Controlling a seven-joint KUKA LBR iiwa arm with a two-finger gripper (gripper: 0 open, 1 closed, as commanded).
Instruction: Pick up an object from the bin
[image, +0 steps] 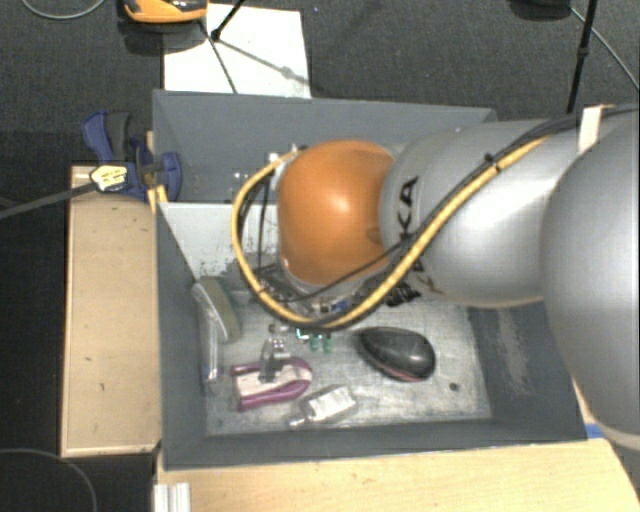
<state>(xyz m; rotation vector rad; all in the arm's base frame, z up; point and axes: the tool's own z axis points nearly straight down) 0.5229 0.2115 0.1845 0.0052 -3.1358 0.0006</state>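
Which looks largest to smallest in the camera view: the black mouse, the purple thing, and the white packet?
1. black mouse and purple thing: too alike in size to rank.
2. white packet: clearly the smallest.

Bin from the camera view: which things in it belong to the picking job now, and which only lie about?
Job in hand:
- gripper
- purple and white thing directly under it, front left

Lying about:
- black mouse, to the right
- small white packet, in front
- grey oblong piece, far left
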